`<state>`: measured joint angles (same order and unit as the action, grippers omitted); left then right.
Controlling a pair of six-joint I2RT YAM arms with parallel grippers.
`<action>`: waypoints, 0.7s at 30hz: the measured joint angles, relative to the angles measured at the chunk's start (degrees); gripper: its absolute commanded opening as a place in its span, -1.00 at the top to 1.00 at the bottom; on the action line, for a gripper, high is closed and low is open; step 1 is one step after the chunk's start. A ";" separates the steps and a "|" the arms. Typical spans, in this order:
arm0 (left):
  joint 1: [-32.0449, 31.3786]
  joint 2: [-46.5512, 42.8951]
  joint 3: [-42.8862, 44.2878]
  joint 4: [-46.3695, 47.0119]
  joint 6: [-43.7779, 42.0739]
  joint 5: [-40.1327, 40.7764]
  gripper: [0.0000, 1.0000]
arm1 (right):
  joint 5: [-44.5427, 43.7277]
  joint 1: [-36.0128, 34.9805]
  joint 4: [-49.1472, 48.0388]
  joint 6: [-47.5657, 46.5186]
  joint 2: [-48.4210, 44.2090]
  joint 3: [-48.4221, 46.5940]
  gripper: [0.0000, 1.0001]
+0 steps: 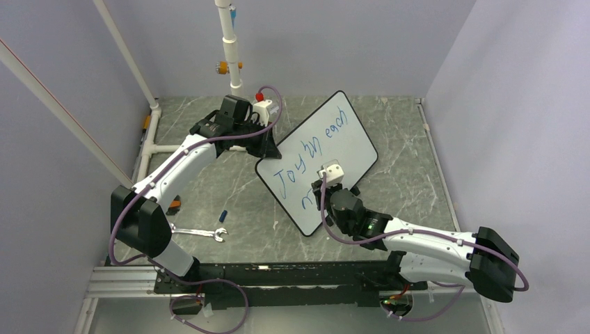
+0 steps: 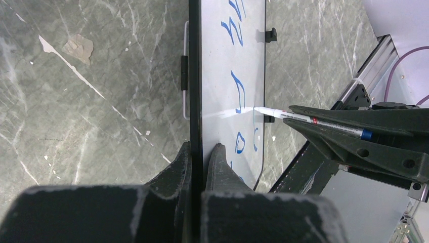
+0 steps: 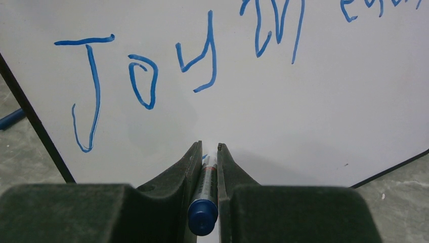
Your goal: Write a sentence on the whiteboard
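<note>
Marker (image 3: pixel 204 202) sits clenched in the right hand (image 3: pixel 209 148), cap end nearest the wrist, tip on the whiteboard (image 1: pixel 348 139) under "Joy", where the sentence (image 3: pixel 141 81) needs its second line. Farther off, the left hand (image 2: pixel 202 149) is clamped on the board's far edge, probably to brace it against the pen's push. Board spans the middle of the worktop (image 1: pixel 229 188).

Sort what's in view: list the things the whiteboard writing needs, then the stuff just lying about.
In the job:
- whiteboard, clamped at its edge by the left tool
- blue sentence, "Joy in each" readable
- marker, gripped in the right tool

Lying about:
- wrench on the table by the left arm
- small blue piece just above it
</note>
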<state>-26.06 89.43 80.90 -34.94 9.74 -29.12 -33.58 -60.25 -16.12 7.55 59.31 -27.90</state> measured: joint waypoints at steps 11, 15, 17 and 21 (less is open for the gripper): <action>0.00 0.00 0.00 0.00 0.00 0.02 1.00 | 2.03 0.17 2.86 4.31 -3.39 2.67 1.00; 0.00 0.00 0.00 -0.02 0.00 0.00 1.00 | 2.19 0.20 4.13 5.81 -4.61 3.69 1.00; 0.00 0.00 0.00 -0.02 -0.02 0.02 1.00 | 2.19 0.20 4.33 6.16 -4.68 3.76 1.00; 0.00 0.00 0.00 -0.02 -0.02 0.02 1.00 | 2.19 0.20 4.66 6.43 -4.68 3.76 1.00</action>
<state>-26.06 89.43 80.90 -34.96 9.72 -29.10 -31.40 -60.05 -11.46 13.98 54.63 -24.14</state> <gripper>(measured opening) 0.061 0.150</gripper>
